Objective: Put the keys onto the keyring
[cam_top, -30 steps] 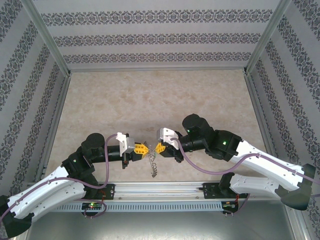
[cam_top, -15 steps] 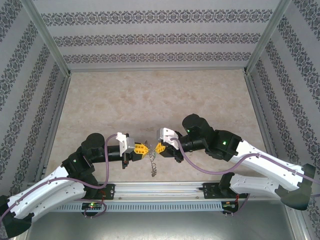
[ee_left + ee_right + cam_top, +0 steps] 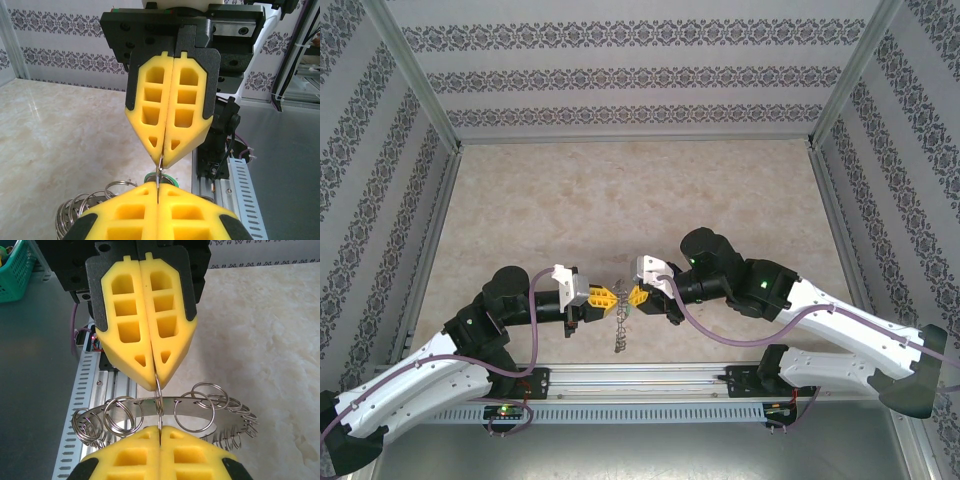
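Note:
My left gripper [image 3: 604, 298] and right gripper [image 3: 635, 294] meet tip to tip above the table's near edge, both shut. The keyring [image 3: 619, 328] dangles below their meeting point. In the right wrist view its flat grey band [image 3: 150, 407] runs across, fringed with wire loops. One loop [image 3: 158, 390] stands upright with its top pinched in the left gripper [image 3: 156, 385]. A thin straight metal piece runs from that loop into my right gripper [image 3: 159, 429]. The key's green head [image 3: 169, 178] peeks out just beyond my left gripper [image 3: 158, 187], below the right gripper [image 3: 162, 161].
An aluminium rail [image 3: 640, 380] runs along the near edge under the grippers, with a slotted grey cable duct [image 3: 242, 195] beside it. Metal frame posts [image 3: 420, 90] and patterned walls enclose the marble tabletop [image 3: 620, 200]. A green basket [image 3: 12, 267] sits off the table.
Both grippers, still shut and tip to tip, have hardly moved. The dangling keyring has swung left.

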Tool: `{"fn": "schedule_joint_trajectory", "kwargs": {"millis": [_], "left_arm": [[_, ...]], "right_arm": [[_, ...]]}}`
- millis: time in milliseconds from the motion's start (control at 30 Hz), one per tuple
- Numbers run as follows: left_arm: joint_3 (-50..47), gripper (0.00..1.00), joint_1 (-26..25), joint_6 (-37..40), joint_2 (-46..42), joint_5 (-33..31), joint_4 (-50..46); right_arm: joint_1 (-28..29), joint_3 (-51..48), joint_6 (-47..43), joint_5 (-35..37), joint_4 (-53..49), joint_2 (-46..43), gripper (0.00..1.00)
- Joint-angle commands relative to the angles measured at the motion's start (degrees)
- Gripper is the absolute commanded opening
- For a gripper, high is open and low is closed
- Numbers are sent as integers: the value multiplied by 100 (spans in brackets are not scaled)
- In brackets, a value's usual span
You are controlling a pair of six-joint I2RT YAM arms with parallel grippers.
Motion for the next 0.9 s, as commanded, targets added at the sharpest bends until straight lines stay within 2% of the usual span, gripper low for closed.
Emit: {"fn": "schedule_joint_trajectory", "kwargs": {"millis": [0,867], "left_arm": [[-5,0,-61,71,-66,107,375],[24,0,-61,97,14,45,310]], "right_arm": [[43,86,9,-91,213,13,0],[51,144,-103,-340,334,16,0]]}}
